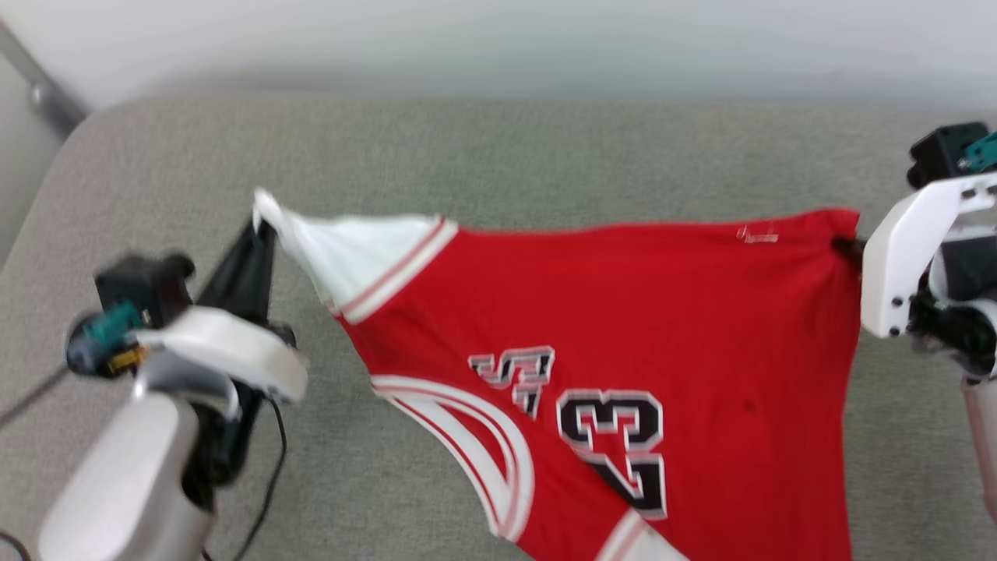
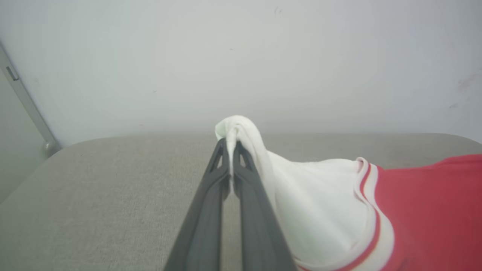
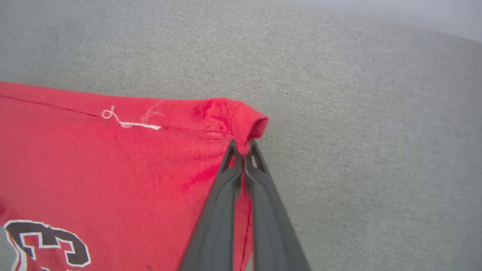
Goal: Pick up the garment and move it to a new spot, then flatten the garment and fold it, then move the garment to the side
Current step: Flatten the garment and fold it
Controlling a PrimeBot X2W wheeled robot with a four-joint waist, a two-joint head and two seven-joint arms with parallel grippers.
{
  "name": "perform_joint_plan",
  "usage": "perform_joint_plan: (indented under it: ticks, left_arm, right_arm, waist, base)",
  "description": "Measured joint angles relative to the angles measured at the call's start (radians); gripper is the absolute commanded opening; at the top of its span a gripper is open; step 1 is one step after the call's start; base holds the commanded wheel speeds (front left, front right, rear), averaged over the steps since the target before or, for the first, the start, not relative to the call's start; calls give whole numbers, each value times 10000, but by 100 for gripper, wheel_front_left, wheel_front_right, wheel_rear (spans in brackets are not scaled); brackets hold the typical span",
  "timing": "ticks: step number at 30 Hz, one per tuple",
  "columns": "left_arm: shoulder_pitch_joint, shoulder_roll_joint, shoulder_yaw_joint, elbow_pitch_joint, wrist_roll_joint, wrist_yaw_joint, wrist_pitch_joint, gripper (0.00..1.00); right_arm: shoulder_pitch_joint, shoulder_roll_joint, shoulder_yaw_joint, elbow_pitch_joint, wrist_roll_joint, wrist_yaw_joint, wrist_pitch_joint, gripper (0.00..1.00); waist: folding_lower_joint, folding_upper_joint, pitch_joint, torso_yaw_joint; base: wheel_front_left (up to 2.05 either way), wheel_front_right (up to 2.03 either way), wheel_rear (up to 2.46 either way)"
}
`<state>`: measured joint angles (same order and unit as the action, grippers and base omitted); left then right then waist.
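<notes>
Cut off: garment (image 1: 662, 312) lower part, past the head view's bottom edge; lettering (image 1: 611, 436) partly folded under.
Left tool (image 2: 229, 145): clamped tight on the sleeve (image 2: 320, 195) tip.
Right tool (image 3: 243, 145): clamped tight on the red corner (image 3: 250, 122).
Place: garment stretched between both tools, over the grey cushion (image 1: 545, 156).

Grey fabric surface (image 1: 498, 156), pale wall (image 1: 498, 39) behind, metal bar (image 1: 48, 97) far left.
</notes>
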<state>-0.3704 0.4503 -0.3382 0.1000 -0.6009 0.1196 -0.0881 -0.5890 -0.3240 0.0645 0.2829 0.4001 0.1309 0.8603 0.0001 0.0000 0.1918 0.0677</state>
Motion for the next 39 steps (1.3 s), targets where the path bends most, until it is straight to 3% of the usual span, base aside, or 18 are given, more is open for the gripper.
perform_joint_plan:
  ticks: [9,15,28,39]
  left_arm:
    - [-3572,119,146,2178,119,-633,441,0]
    - [-6326,115,278,3626,368,-930,309,0]
    - [-11576,583,788,5053,744,-1160,-196,0]
    - [-13505,836,767,5933,965,-1471,-535,0]
  right_arm:
    - [-1686,-13,-75,696,-506,6,-1379,0]
    - [-3377,10,-311,1072,-1007,10,-2351,0]
    - [-7516,184,-779,1058,-2368,21,-4437,0]
    - [-10058,253,-792,2460,-2470,29,-5674,0]
  waist:
    - [0,0,-669,-703]
    - [-1,0,-211,-892]
    - [0,0,2309,-1115]
    - [2,0,4634,-1269]
  base:
    - [0,0,0]
    - [0,0,0]
    - [0,0,0]
    - [0,0,0]
